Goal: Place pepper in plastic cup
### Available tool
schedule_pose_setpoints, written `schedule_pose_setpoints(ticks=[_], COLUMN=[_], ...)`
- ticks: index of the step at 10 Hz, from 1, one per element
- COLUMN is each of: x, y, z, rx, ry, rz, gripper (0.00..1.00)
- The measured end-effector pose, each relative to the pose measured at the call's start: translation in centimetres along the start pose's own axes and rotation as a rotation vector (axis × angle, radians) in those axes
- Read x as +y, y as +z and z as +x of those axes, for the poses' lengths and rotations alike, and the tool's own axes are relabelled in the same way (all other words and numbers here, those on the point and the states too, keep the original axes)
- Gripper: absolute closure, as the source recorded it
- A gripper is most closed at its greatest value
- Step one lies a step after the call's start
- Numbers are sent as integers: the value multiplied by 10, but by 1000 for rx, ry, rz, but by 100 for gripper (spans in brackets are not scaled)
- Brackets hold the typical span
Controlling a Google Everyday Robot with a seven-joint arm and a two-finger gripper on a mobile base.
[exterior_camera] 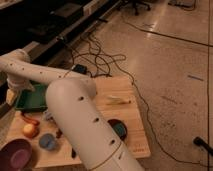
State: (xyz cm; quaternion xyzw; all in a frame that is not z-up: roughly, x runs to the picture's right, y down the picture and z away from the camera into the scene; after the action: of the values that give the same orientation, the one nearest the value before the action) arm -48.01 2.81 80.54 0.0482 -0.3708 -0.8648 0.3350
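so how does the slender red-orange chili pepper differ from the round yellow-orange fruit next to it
Shape: the slender red-orange chili pepper is thin and curved; the round yellow-orange fruit is a ball. Size: the pepper is thinner than the fruit. Colour: the pepper is redder, the fruit yellower. Shared: both lie close together at the left end of the wooden table, apart from the gripper, which hangs at the picture's left edge by the green tray.

No text, label, brand, number or sign could be read anywhere: none on the white robot arm (80,120), none on its gripper (10,94) just left of the green tray (29,101), none on the wooden table (111,86) under that tray
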Motion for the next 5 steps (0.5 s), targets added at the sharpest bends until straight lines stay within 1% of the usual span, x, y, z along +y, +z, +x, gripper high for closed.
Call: schedule_pose_setpoints(ticks=[1,2,3,5], x=[-6,-20,-29,-37], y=[0,1,4,3], z=[-2,-8,-15,-27], rx=[-1,-10,-22,-35], ry=[-1,0,8,16], rz=[19,61,96,124], gripper=[20,20,20,20])
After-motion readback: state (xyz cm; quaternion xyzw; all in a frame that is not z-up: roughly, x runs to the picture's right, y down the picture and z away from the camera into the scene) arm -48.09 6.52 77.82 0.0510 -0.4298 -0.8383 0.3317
